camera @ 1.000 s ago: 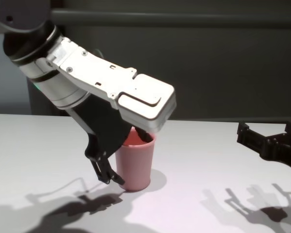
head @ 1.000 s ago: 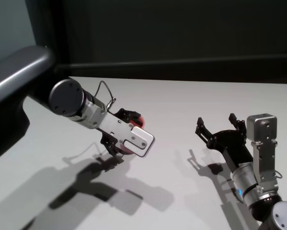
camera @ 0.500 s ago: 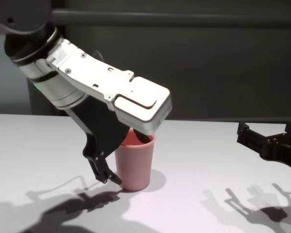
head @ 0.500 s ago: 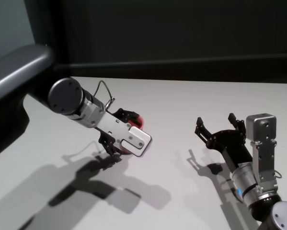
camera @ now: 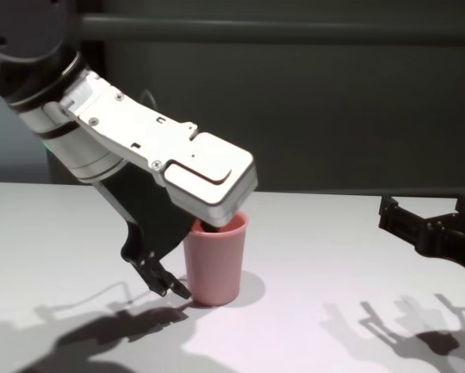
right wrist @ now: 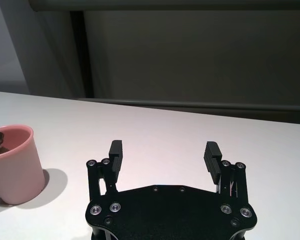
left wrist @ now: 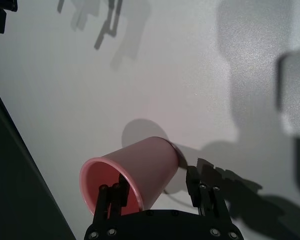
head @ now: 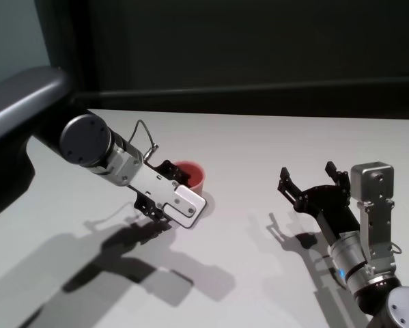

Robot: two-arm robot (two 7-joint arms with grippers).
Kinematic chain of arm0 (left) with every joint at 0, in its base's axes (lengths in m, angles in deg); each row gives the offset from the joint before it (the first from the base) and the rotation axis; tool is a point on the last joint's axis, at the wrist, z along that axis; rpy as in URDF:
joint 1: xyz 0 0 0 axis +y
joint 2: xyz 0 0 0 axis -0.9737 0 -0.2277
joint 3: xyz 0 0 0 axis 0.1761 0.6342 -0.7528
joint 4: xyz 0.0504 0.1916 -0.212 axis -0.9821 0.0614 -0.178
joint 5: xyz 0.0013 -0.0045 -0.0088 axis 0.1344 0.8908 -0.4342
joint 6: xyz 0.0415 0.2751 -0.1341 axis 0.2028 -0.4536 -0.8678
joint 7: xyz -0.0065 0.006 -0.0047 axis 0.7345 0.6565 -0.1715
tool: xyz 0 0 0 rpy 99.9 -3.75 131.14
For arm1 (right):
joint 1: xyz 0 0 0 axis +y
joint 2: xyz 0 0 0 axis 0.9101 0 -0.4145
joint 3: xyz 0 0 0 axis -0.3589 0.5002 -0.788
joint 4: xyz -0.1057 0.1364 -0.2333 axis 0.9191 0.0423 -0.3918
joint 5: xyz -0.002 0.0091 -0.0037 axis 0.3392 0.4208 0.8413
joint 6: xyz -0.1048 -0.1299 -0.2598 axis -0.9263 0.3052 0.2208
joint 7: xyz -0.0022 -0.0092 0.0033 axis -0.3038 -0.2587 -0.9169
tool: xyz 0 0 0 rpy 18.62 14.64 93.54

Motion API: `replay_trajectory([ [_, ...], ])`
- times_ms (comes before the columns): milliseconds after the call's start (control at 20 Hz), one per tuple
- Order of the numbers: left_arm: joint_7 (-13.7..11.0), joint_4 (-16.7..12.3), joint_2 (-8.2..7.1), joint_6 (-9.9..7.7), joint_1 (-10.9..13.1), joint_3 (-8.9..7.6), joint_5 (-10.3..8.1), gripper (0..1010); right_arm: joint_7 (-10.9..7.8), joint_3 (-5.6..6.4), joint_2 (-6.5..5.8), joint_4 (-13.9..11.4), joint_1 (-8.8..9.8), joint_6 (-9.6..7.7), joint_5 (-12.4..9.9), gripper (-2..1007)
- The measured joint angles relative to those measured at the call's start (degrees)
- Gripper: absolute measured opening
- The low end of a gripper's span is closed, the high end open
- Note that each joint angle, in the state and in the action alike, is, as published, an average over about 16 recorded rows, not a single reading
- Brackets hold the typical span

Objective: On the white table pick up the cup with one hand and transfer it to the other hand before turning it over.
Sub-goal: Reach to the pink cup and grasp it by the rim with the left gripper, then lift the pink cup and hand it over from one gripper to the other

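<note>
We see a white table [head: 259,143], matte and unmarked, running back to a dark wall with a lighter horizontal rail along it. Hard shadows of both arms fall on the near part of the tabletop. At the far left a paler grey-blue panel stands behind the dark wall.

The one container we see is the pink cup [camera: 214,259], upright on the table left of centre, rim up, base flat on the surface. Nothing shows inside it but one black fingertip; the rest of its interior looks bare pink.

The left gripper [camera: 187,258] reaches down from the left at a slant. We see one finger [left wrist: 116,196] dipped over the rim into the cup's mouth, and the other finger [camera: 161,278] outside the wall, low on the cup's left side near the table. The jaws straddle the wall with a gap between them; we cannot tell whether either pad presses the plastic. The cup stands on the table, not lifted.

The right gripper [right wrist: 163,156] hovers above the table at the right, well apart from the cup, its fingers spread wide with nothing between them. In its wrist view the cup [right wrist: 12,164] stands off to the side, a dark fingertip at its rim.
</note>
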Motion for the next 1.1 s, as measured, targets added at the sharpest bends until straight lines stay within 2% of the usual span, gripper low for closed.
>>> replay_trajectory([
  [700, 1.37, -0.27, -1.25, 1.15, 0.18, 0.71, -2.77, 309, 0.00, 0.00, 0.00, 0.00, 0.00, 0.00, 0.00, 1002],
  [900, 2.56, -0.34, -1.56, 1.28, 0.88, 0.13, -4.67, 193, 0.00, 0.00, 0.00, 0.00, 0.00, 0.00, 0.00, 1002],
  [1100, 4.32, -0.33, -1.91, 1.50, 2.07, -0.99, -7.44, 113, 0.00, 0.00, 0.00, 0.00, 0.00, 0.00, 0.00, 1002],
])
